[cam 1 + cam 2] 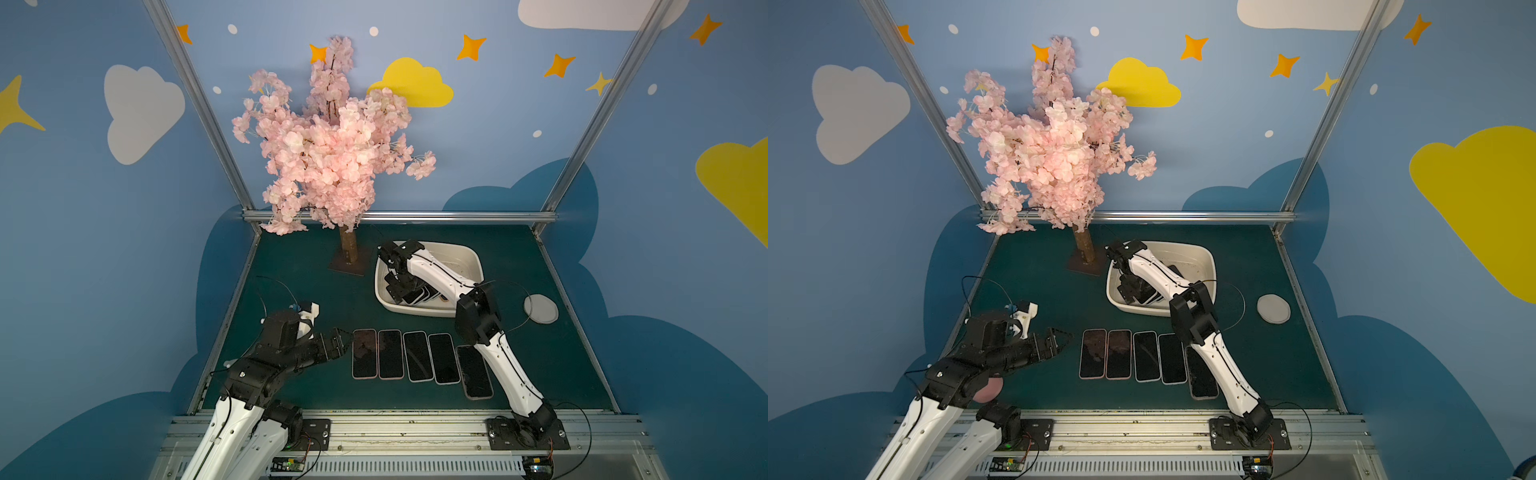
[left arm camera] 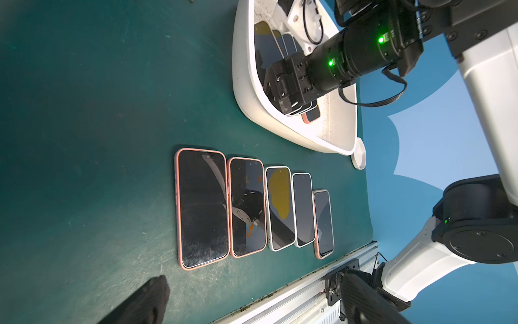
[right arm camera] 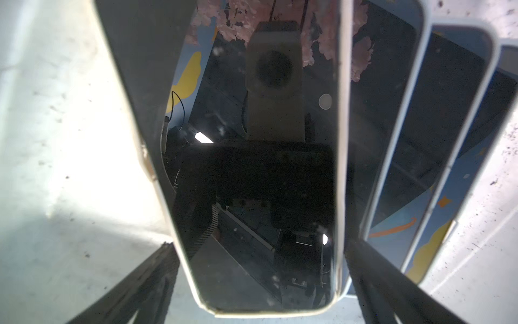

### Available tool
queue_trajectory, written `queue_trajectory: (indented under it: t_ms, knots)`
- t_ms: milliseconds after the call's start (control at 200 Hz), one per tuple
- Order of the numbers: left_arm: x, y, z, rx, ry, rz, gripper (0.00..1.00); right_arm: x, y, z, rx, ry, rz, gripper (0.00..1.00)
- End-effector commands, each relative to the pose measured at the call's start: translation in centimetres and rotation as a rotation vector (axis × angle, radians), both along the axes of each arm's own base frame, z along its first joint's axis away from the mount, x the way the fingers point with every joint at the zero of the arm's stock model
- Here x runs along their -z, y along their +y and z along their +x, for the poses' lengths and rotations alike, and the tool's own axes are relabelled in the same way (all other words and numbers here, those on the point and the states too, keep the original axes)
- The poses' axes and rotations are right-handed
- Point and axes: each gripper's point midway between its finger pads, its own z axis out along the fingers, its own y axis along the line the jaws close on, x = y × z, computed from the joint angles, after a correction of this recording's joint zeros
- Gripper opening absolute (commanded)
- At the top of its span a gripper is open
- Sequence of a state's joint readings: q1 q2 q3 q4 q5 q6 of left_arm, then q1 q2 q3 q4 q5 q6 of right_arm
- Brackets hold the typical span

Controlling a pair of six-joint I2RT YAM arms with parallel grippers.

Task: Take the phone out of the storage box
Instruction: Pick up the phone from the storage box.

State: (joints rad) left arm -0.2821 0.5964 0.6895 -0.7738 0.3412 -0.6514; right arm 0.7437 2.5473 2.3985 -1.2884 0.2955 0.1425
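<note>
Right arm reaches into the storage box (image 1: pixel 471 254), which sits on the far right part of the green tabletop (image 1: pixel 299 299). The right pincer (image 1: pixel 398 287) is low inside the box, over a fanned stack of phones (image 1: pixel 417 296) lying screen up against its near wall. In the right wrist view the right pincer (image 3: pixel 259 246) is spread wide, one jaw at each long edge of the topmost phone (image 3: pixel 252 134). Whether the pads press those edges cannot be told; the phone lies flat on the stack, not lifted. Three more phones of the stack fan out beside it, partly covered, and the speckled box floor (image 3: pixel 56 140) shows on either side. The left pincer (image 1: pixel 347 343) hangs released and holds nothing, low over the tabletop just beside the left end of a row of five phones (image 1: pixel 417 356). That row lies screen up on the near tabletop, side by side, outside the box. A white round disc (image 1: pixel 540 308) lies right of the box. A pink blossom tree (image 1: pixel 332 158) stands at the far edge.
</note>
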Motion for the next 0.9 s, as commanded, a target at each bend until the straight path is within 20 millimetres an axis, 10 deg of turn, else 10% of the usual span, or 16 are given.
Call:
queue_trajectory:
  t_ms: [0,195,486,891]
  knots:
    - [-1.1,0.1,0.2,0.003,-0.03,0.003,1.0,-2.9,-1.0,1.1,0.053,-0.057,0.026,0.98]
    - [-0.8,-0.4,0.8,0.006,-0.021,-0.015,1.0,-5.3,0.5,1.7,0.06,-0.056,0.187,0.98]
    - [-0.7,-0.2,1.1,-0.012,-0.017,-0.014,1.0,-2.9,3.3,0.7,-0.014,0.037,0.278,0.98]
    - [0.3,-0.1,1.0,-0.038,0.009,-0.03,1.0,-0.6,2.4,1.6,-0.084,0.006,0.166,0.98]
